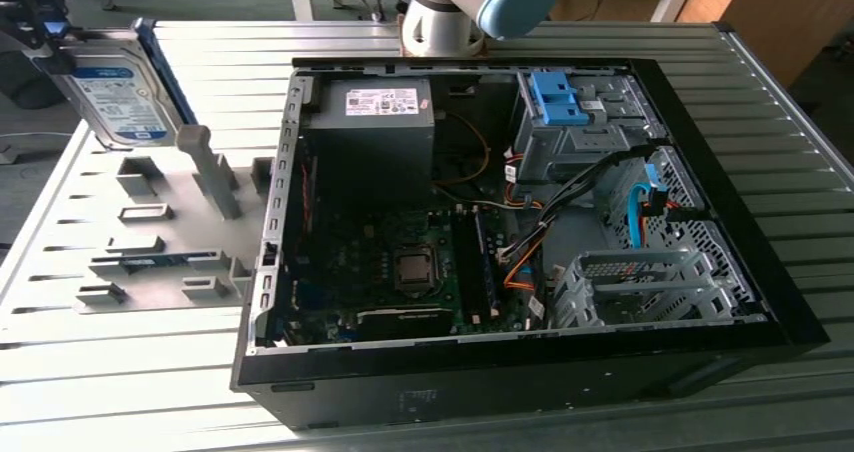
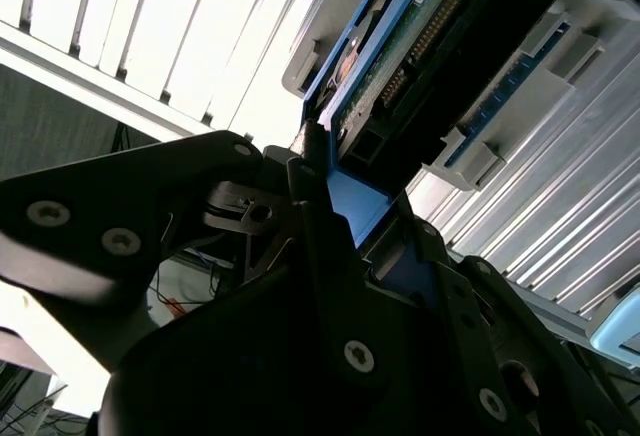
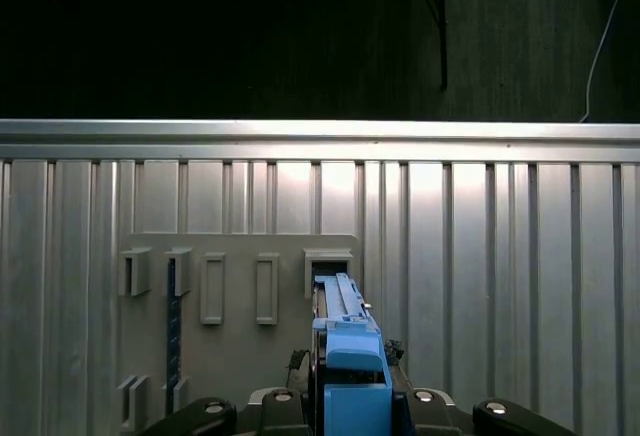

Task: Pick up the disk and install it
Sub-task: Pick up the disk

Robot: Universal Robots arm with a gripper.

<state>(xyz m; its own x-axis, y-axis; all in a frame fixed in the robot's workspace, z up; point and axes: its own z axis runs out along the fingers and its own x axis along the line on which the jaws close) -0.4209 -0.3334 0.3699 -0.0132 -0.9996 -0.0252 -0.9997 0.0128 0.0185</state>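
A: State of the end effector (image 2: 350, 218)?

B: Set narrow, clamped on the disk (image 1: 120, 90) by its blue bracket (image 2: 362, 208) (black fingers (image 2: 310, 171) pressed against either side, in the second wrist view).

A: And where?

B: Up off the slatted tabletop (image 1: 107, 392), at the exterior view's far left, over the grey fixture plate (image 1: 187, 237) with its holders. Well apart from the open computer case (image 1: 534, 372) toward the exterior view's right.

A: Touching the plate?

B: Hard to tell. Lower end just above the nearest holder (image 1: 138, 177), seemingly clear of it.

A: Facing which way?

B: Stood on end, white-and-blue label (image 1: 118, 100) turned toward the exterior camera. Long axis steep, close to upright, upper end tipped toward the exterior view's left and gripped there. Edge-on in the first wrist view, running straight away from the end effector toward a slot in the plate.
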